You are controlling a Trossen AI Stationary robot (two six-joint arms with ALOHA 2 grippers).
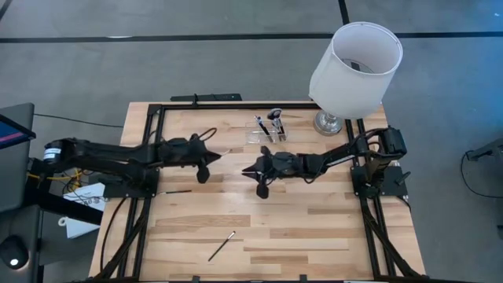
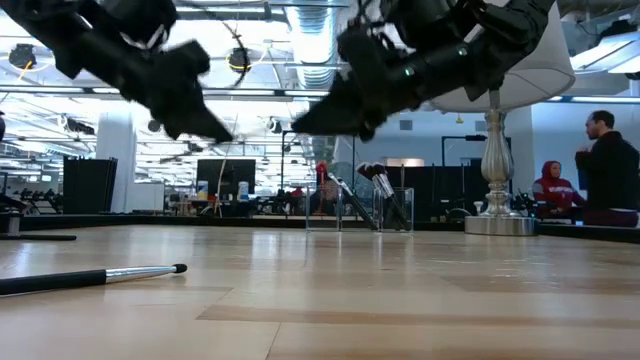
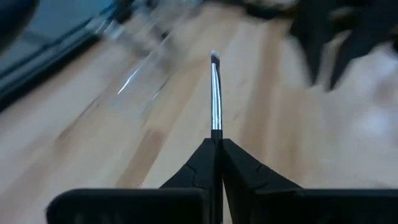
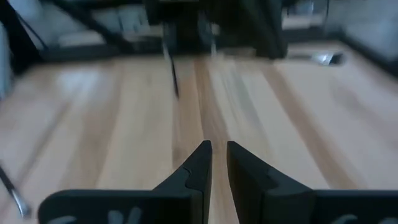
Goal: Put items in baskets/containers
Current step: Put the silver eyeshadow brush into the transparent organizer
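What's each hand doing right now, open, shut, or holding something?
Left hand: shut on a black-handled makeup brush.
Right hand: slightly open, holding nothing.

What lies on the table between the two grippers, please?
Nothing; in the high view, only bare wood lies between the left gripper, shut on a slim brush, and the right gripper.

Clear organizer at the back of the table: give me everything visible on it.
The clear organizer is a small see-through plastic box standing upright near the table's far edge, beside the lamp base. Several dark-handled brushes lean inside it, heads up, one tipped red. Neither tool touches it; the right tool hangs nearest.
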